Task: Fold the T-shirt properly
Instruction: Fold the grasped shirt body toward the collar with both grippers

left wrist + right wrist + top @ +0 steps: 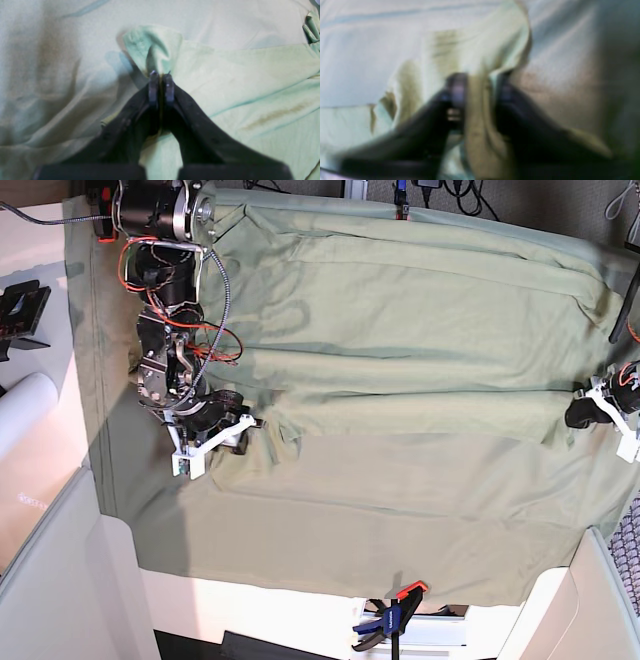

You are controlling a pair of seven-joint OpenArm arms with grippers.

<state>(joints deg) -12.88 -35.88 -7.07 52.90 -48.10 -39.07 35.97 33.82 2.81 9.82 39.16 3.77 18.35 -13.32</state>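
T-shirt (400, 390): pale sage-green, wrinkled, spread across frame centre on tablecloth (330, 550) | left gripper (161, 75): pinched tight on T-shirt fold | right gripper (480, 80): jaws around T-shirt edge, blurred, closure unclear

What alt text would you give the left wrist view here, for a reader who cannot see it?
Seen from above the left gripper, its black jaws are pinched shut on a bunched fold of the pale green T-shirt. The rest of the shirt spreads flat to the right, lying on the greyer-green tablecloth.
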